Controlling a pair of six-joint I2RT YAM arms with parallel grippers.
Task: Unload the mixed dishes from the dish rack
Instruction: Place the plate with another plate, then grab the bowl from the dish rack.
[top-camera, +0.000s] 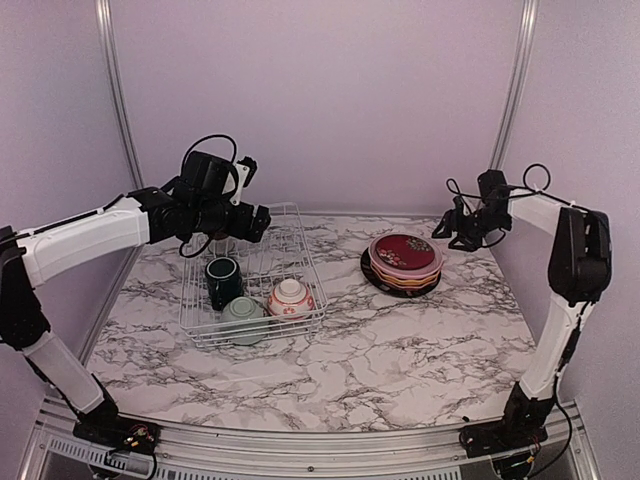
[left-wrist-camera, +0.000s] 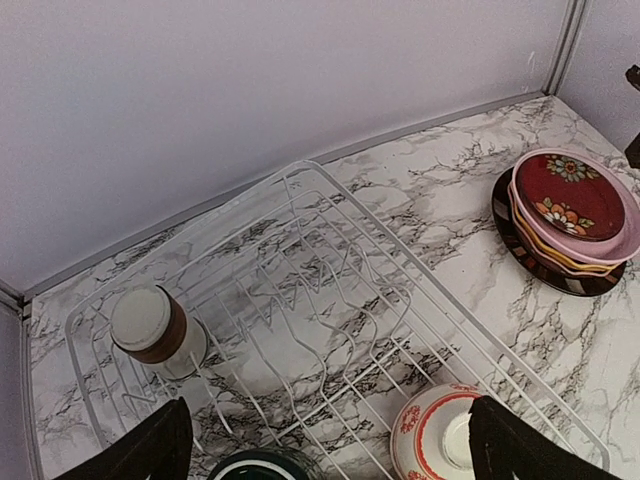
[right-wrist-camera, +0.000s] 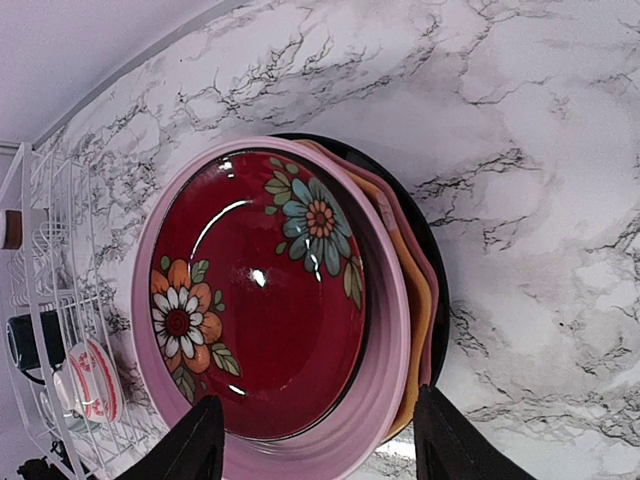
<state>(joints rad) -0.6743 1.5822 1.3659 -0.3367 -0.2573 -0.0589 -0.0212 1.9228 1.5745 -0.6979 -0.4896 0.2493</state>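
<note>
While both arms hang above the counter (top-camera: 400, 350) with nothing in hand, the plates are already out, stacked to the right of the dish rack (top-camera: 285, 245) with the floral red plate (right-wrist-camera: 260, 290) on top. Four pieces sit in the rack: the white-and-brown cup (left-wrist-camera: 150, 330) in its far left corner, the dark green mug (top-camera: 222, 280), the pale green bowl (top-camera: 243, 318) and the pink-white floral bowl (top-camera: 291, 297) along its near side.

The left pincer (top-camera: 258, 222) hovers over the rack's far end, spread wide and empty. The right pincer (top-camera: 452, 235) hangs beside the plate stack, also parted and empty.

The likely trouble is the cup. It stands tight against the rack's wall and close to the upright dividers, so a wide-spread finger coming down could catch a wire and drag the light rack, or knock the cup over. The plates also sit unevenly, so a brush from the right pincer could slide them
</note>
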